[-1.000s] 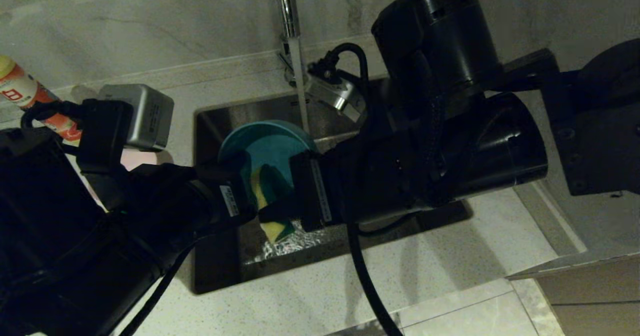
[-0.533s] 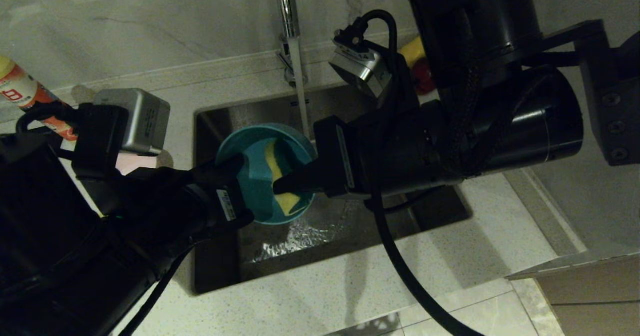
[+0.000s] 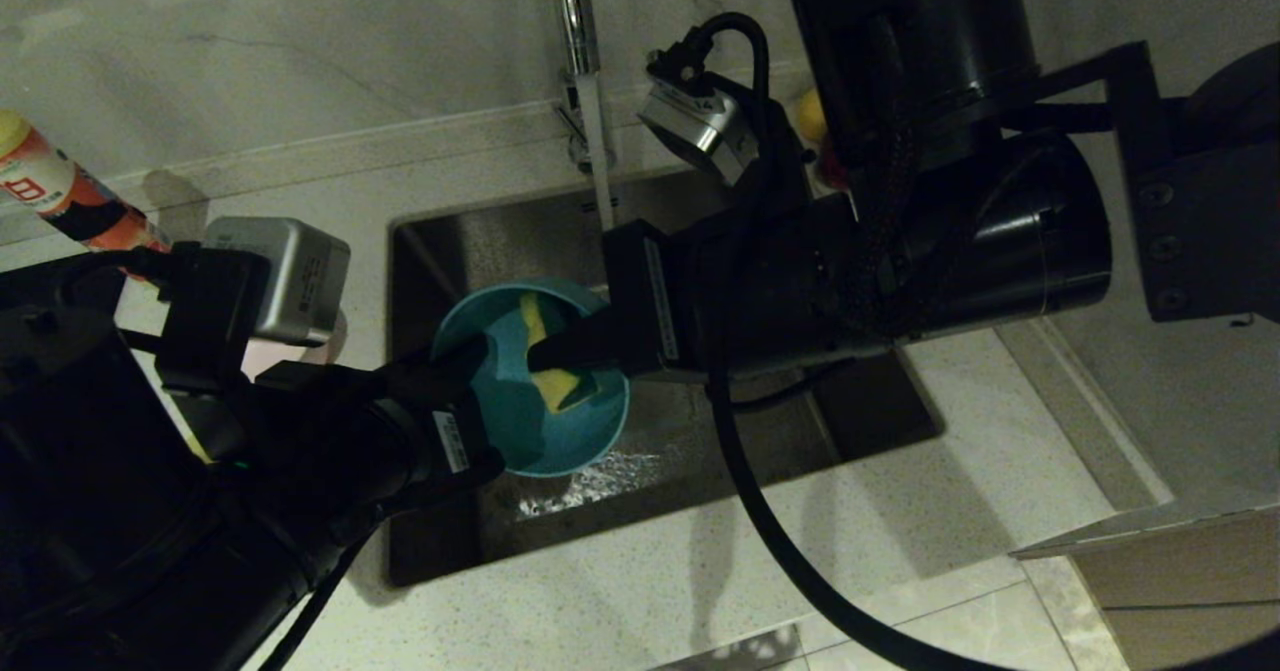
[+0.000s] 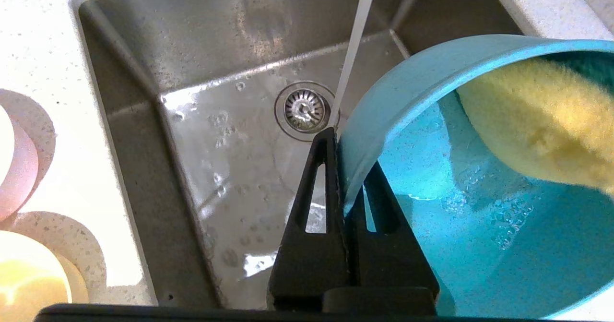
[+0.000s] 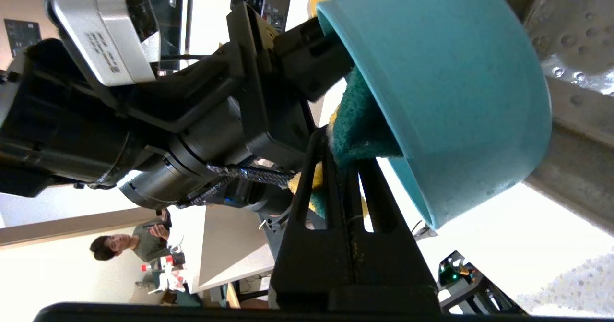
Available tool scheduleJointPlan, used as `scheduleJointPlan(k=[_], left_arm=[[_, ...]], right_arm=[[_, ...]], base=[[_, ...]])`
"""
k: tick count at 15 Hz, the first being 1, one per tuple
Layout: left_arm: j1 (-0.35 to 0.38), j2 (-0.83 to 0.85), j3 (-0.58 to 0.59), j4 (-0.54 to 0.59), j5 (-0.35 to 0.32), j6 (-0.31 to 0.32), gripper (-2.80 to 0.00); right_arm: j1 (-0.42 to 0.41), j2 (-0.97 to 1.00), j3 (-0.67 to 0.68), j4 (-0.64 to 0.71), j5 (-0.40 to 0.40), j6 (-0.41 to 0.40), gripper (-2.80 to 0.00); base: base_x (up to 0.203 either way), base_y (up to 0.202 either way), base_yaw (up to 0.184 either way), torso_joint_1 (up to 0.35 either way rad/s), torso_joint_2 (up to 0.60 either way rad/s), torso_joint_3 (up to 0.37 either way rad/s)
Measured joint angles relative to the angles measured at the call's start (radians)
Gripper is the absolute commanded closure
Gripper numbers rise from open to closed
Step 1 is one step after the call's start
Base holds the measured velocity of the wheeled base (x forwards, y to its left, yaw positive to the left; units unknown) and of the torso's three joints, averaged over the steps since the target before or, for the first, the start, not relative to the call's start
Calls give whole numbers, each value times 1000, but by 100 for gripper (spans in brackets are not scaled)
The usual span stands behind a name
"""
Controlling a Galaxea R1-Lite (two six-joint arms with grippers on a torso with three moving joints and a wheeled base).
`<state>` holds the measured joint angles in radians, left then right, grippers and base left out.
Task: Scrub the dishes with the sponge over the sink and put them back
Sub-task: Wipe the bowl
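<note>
the step in hand looks like scrubbing the inside of the light blue bowl (image 3: pixel 535 401) over the sink (image 3: pixel 700 441). to do it well, the sponge (image 3: pixel 550 361) should probably sweep around the whole inner wall and floor with steady pressure, while the bowl is kept tilted over the basin so that water drains into it and not onto the table (image 3: pixel 800 551). pushing too hard risks prying the rim out of the thin pinch that holds it, so i judge light, circling strokes safer than a hard shove.

the left gripper (image 4: pixel 343 168) has its jaws pressed together on the bowl's rim, one finger outside the wall and one inside, at the side nearest the robot's left arm. the bowl hangs in the air above the sink, its mouth turned up and toward the right arm.

the right gripper (image 5: pixel 343 168) has its jaws clamped on the sponge, pinching it near its middle; one end reaches past the rim into the bowl. in the left wrist view the yellow foam lies against the upper inner wall, and in the right wrist view the green scouring face sits at the rim.

a stream from the tap (image 3: pixel 575 41) falls just beside the bowl toward the drain strainer (image 4: pixel 302 110). a pink bowl (image 4: pixel 17 168) and a yellow bowl (image 4: pixel 29 288) stand on the table beside the sink.
</note>
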<state>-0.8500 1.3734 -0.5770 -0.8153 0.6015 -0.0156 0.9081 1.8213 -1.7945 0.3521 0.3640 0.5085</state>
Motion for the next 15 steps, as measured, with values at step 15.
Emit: scheduleJointPlan(k=[15], left_arm=[[2, -18, 6, 0, 2, 0, 0]], right_arm=[[20, 7, 3, 14, 0, 2, 0]], base=[[0, 0, 0, 0, 0, 0]])
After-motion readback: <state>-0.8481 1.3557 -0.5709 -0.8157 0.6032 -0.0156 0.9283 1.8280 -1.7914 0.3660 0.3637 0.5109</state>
